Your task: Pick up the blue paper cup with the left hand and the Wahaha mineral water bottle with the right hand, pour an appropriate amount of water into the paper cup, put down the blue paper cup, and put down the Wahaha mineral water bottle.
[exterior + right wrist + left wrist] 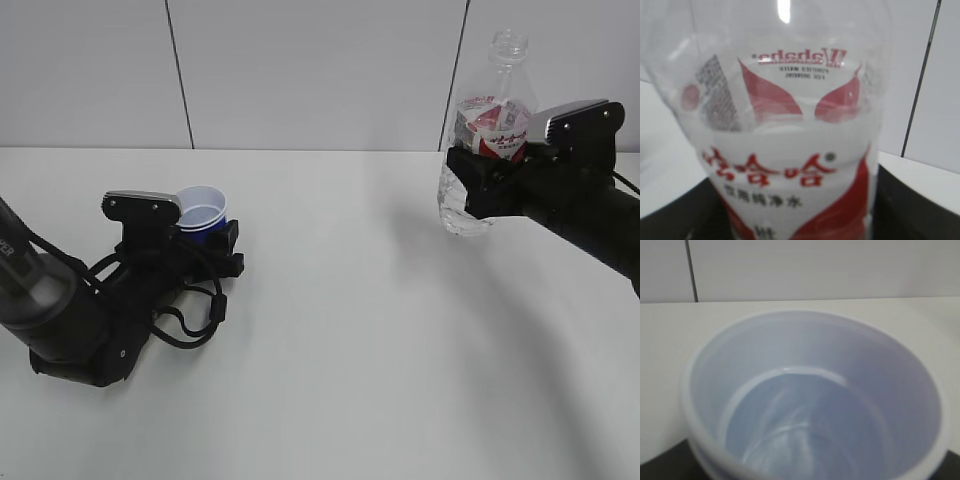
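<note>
The blue paper cup [205,220] stands upright at the left, held between the fingers of my left gripper [212,238], low at the table. In the left wrist view the cup's white inside [812,400] fills the frame; the fingers show only at the lower corners there. My right gripper [478,180] is shut on the Wahaha mineral water bottle [488,125], held upright above the table at the right, its open neck on top. The bottle's red-and-white label [790,175] fills the right wrist view. The water is barely visible in the bottle's lower part.
The white table [330,330] stretches between the two arms. A white panelled wall [300,70] stands behind it. The left arm's black cable [190,320] loops over the table by its wrist.
</note>
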